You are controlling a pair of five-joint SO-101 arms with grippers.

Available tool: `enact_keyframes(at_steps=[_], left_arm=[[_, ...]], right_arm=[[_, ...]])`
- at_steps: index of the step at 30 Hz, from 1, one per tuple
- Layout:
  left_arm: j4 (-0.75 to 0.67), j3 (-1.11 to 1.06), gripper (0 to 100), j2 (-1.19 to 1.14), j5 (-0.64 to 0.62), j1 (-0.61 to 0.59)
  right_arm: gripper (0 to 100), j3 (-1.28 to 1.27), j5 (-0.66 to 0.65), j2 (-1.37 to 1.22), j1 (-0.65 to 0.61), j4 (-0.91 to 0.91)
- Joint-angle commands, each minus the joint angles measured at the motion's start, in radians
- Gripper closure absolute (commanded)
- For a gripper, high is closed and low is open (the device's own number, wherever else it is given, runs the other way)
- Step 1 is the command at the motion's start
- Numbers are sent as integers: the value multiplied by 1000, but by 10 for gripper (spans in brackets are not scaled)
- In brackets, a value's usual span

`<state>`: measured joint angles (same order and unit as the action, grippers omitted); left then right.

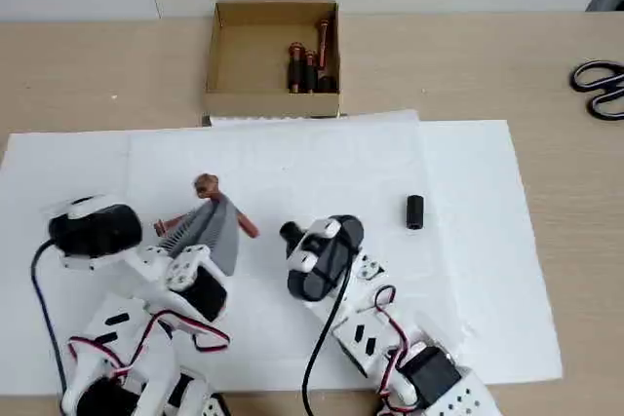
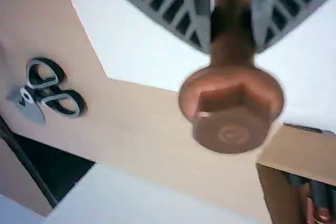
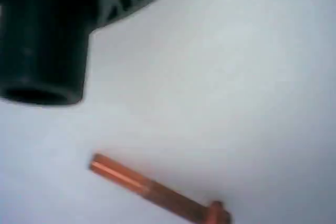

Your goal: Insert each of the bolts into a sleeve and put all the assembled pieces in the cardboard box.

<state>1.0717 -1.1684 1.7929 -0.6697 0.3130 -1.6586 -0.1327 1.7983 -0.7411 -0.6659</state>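
Note:
My left gripper [image 1: 211, 216] is shut on a copper bolt [image 2: 231, 106], holding it by the shank with the hex head [image 1: 206, 183] pointing toward the cardboard box [image 1: 222, 56]. A second bolt [image 3: 152, 187] lies flat on the white paper under that gripper, one end showing on the left side [image 1: 248, 229]. To the right, my right gripper [image 1: 300, 239] is shut on a black sleeve [image 3: 44, 45], held a little above the paper with its open end facing the left arm. Another black sleeve [image 1: 415, 211] lies loose on the paper. The box holds several assembled pieces [image 1: 307, 65].
White paper [image 1: 468, 270] covers the near part of the wooden table. Black-handled scissors [image 1: 600, 90] lie at the far right edge. Both arm bases fill the front of the table.

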Motion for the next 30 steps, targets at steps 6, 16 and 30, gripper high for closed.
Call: enact_keyframes(at_steps=[6, 16, 30], left_arm=[[-6, -39, 993, 6, 0, 23], [-28, -85, 993, 5, 2, 23], [-127, -176, 993, 6, 2, 21]], right_arm=[[996, 17, -9, 16, -39, 31], [996, 51, -11, 16, -64, 28], [996, 77, -41, 16, -71, 30]])
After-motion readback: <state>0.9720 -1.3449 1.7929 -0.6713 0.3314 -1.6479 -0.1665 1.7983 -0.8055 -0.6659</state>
